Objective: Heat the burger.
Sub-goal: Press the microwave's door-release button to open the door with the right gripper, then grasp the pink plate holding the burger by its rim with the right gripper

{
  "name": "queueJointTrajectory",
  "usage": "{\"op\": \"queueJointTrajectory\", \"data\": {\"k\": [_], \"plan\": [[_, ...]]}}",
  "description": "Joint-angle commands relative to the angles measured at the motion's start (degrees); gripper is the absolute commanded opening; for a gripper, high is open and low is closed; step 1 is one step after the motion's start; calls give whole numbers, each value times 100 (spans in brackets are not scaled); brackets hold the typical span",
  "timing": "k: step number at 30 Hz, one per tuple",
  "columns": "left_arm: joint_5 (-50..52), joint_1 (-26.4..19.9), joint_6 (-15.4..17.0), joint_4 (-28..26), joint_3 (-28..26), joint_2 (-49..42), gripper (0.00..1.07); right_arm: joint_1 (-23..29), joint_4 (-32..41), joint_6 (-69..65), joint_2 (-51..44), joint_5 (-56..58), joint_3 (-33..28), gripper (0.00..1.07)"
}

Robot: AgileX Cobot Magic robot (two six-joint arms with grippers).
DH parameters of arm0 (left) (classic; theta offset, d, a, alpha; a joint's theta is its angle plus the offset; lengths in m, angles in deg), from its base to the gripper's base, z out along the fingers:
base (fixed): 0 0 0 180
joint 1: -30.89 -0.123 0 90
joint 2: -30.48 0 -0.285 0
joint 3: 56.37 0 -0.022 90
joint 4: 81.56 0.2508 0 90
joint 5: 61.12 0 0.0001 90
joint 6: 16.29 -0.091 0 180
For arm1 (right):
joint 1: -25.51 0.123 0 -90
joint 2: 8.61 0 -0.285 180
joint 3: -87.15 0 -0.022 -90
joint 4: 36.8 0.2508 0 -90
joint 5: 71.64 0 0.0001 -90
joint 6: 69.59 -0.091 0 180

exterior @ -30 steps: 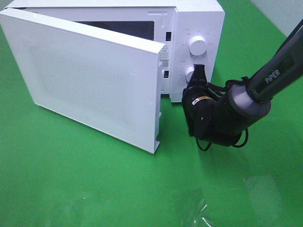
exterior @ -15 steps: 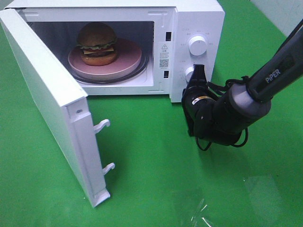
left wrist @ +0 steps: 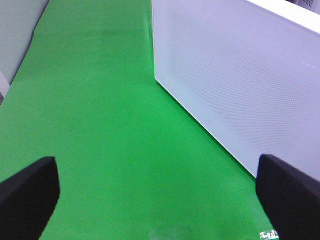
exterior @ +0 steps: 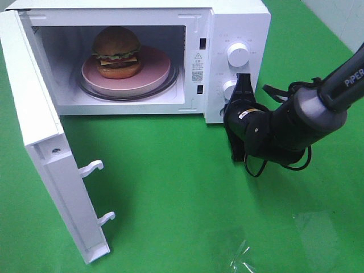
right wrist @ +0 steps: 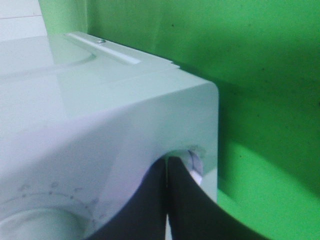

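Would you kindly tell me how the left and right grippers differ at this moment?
The left gripper has its fingers spread wide; the right gripper has them shut together. The left gripper faces green table beside the microwave door; the right gripper's tip sits at the microwave's lower knob. Neither holds the burger.

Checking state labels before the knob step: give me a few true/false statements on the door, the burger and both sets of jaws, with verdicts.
1. The microwave door is closed. False: it stands wide open.
2. The burger sits on the pink plate inside the microwave. True.
3. The jaws of the right arm are shut, tips at the lower knob. True.
4. The jaws of the left arm are shut on the door. False: its fingers stand wide apart and hold nothing.
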Motion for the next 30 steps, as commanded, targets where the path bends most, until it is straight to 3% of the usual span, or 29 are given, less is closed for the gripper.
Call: {"op": "queueJointTrajectory", "data": {"k": [1, 15, 30], "plan": [[6, -11, 11, -11, 23, -109, 100, -115, 11, 103, -264, -229, -115, 0], [6, -11, 11, -11, 23, -109, 100, -115, -665, 556, -1026, 1180, -630, 0], [6, -11, 11, -11, 23, -109, 100, -115, -854, 3804, -2418, 3358, -756, 1]]}}
